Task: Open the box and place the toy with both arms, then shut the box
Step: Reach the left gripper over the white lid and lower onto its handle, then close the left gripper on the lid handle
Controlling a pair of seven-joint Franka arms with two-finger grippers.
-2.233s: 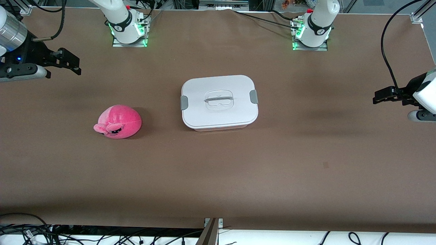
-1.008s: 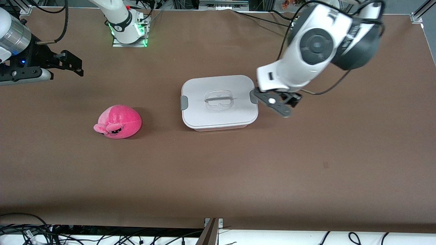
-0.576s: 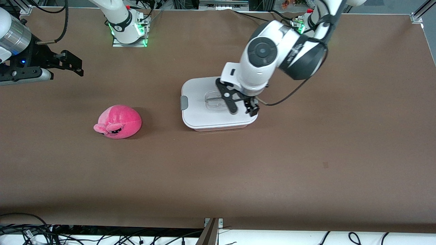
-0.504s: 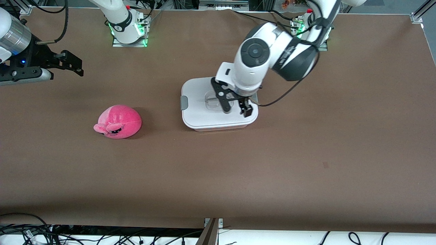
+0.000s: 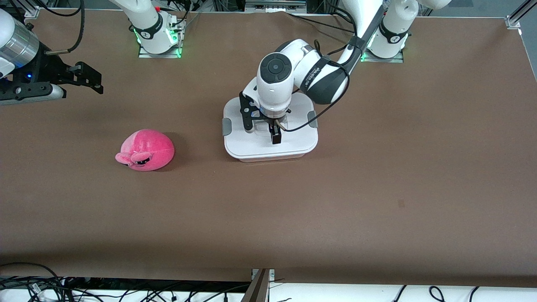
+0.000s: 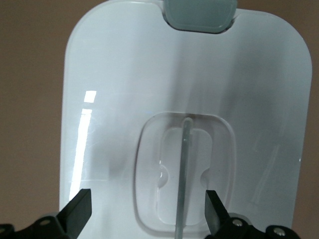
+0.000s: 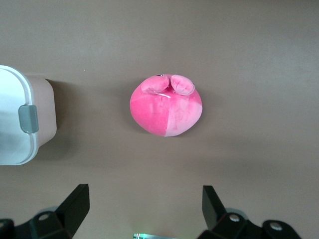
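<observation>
Starting at the right arm's end of the worktop: your right gripper (image 5: 90,79) waits up in the air near that edge, toward the base-side corner, fingers spread wide w/ nothing between them. Its wrist cam looks down on the toy (image 7: 166,105), so it's lined up for later; leave it parked for now.

The toy (image 5: 146,149) sits on the table (image 5: 377,188) between that end and the box, a bit nearer the front camera than the box's centre, well apart from it.

The box (image 5: 293,144) sits mid-worktop, closer to the base-side edge than the camera-side edge. Lid (image 6: 114,79) is on, both grey clips (image 5: 226,126) look down.

Your left gripper (image 5: 262,131) hangs right over the lid, fingers apart and empty, straddling the clear handle (image 6: 184,169).

For this step, I'd say:
- Centre the handle bar between the fingers (image 6: 79,209) before dropping; in the wrist view it sits off-centre, closer to one finger.
- Descend straight; stop once the tips are in the recess.
- Close gently; the clear plastic is likely slick.
- Clips may need releasing first, else the tub lifts w/ the lid. Can't tell if they're latched.
</observation>
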